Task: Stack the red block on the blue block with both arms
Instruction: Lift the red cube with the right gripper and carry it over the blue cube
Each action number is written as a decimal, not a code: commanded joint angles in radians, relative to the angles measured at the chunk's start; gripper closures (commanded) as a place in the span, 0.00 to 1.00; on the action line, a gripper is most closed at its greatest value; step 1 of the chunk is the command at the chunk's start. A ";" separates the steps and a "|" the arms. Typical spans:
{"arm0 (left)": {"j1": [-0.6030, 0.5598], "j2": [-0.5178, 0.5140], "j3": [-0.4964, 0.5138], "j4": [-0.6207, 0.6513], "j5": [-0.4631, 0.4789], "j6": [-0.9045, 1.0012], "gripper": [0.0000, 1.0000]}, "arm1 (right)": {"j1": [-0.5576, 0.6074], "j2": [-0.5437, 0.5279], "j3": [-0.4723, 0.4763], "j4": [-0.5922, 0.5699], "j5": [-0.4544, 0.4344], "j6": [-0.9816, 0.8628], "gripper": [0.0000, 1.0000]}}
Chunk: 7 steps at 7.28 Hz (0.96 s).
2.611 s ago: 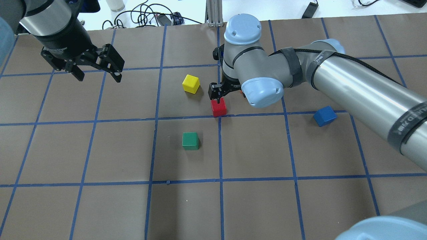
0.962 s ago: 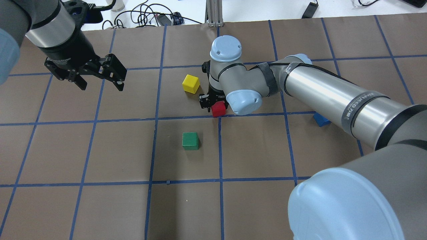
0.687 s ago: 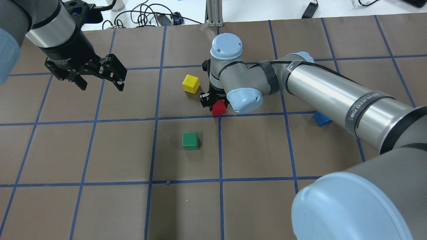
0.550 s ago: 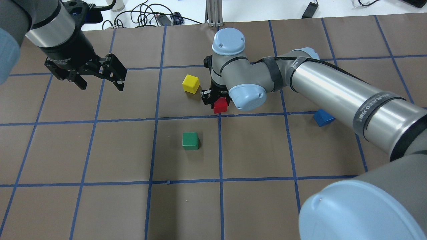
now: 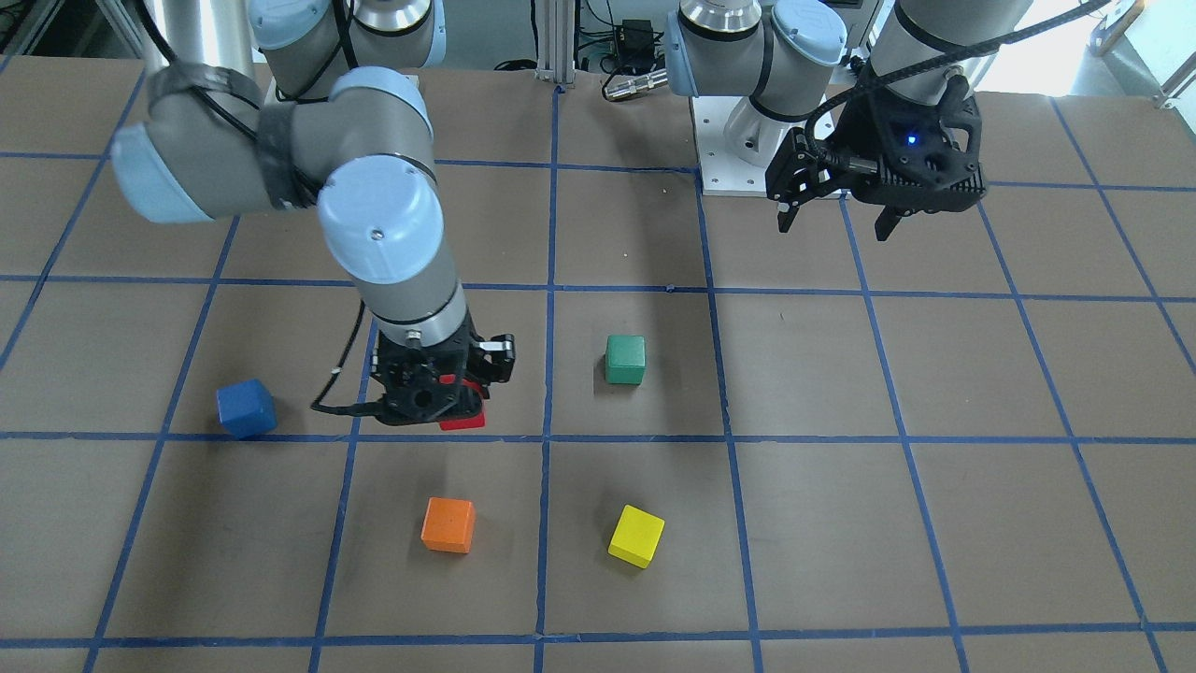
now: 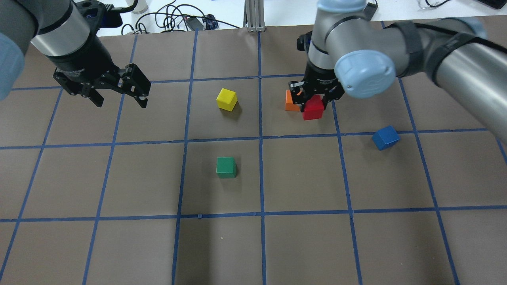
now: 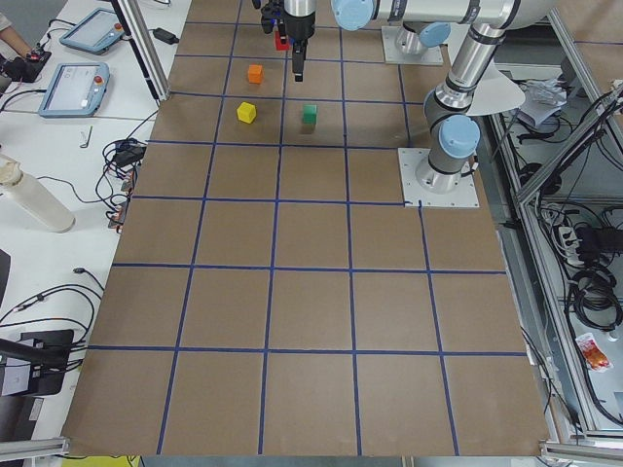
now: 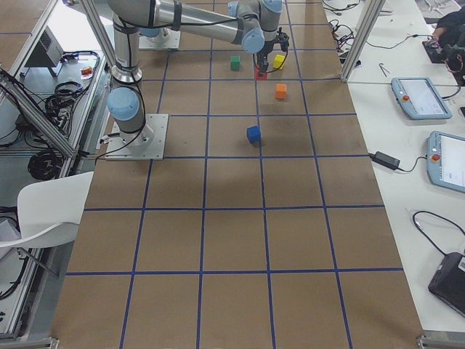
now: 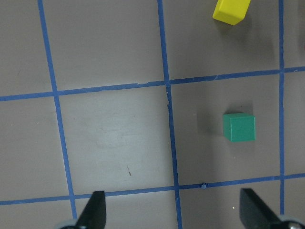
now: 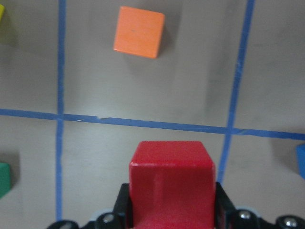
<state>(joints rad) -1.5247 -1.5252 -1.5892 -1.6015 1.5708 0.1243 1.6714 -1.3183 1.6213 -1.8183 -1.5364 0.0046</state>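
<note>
My right gripper [image 6: 315, 101] is shut on the red block [image 6: 313, 108] and holds it in the air above the table. It shows the same way in the front view [image 5: 439, 397], with the red block [image 5: 463, 418] between the fingers. In the right wrist view the red block [image 10: 172, 179] fills the lower middle. The blue block [image 6: 385, 137] lies on the table to the right of and nearer than the held block; it also shows in the front view [image 5: 246, 408]. My left gripper [image 6: 119, 101] is open and empty, hovering at the far left.
An orange cube [image 6: 290, 103] sits just behind the held red block, partly hidden. A yellow cube [image 6: 227, 99] and a green cube [image 6: 226, 167] sit near the table's middle. The brown table [image 6: 119, 245] has a blue tape grid; cables lie past its far edge.
My right gripper closed on the red block, lifted it and carried it to the right, toward the blue block. The left arm has stayed still.
</note>
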 commanded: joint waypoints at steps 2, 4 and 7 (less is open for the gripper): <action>0.000 -0.003 0.000 0.000 0.000 0.000 0.00 | -0.181 -0.140 0.147 0.048 -0.073 -0.306 1.00; 0.000 -0.003 0.000 0.000 0.000 0.000 0.00 | -0.292 -0.133 0.222 -0.094 -0.064 -0.499 1.00; 0.000 -0.006 0.002 0.000 0.002 0.000 0.00 | -0.326 -0.098 0.262 -0.177 -0.056 -0.600 1.00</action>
<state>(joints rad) -1.5248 -1.5289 -1.5879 -1.6015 1.5711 0.1242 1.3643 -1.4333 1.8720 -1.9713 -1.5956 -0.5727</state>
